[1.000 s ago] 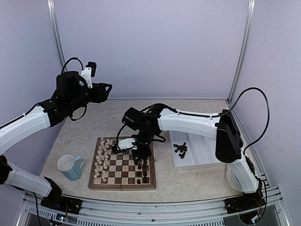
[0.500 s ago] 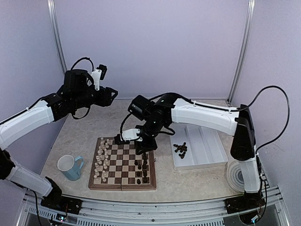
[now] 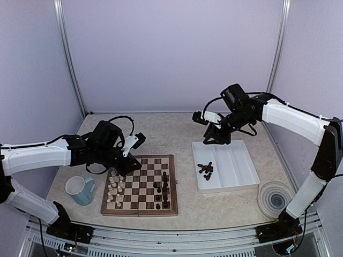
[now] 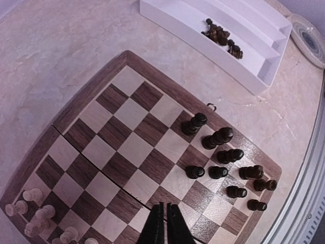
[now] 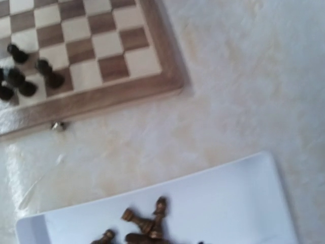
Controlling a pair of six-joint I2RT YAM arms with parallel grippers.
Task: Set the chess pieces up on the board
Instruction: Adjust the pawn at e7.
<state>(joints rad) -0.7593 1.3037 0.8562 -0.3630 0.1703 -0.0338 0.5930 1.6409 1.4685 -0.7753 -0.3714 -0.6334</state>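
Left wrist: closed left claw (image 4: 165,224) over board (image 4: 128,138), chess pieces (image 4: 219,137) beyond.

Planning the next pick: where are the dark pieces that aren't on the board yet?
In the top view, the loose dark pieces lie heaped in the left side of the white tray, just right of the board.

Pale blue ceramic mug (image 3: 80,190) at eight o'clock, white ridged plastic tray (image 3: 236,162) at three, clear round ribbed disc (image 3: 276,198) at four
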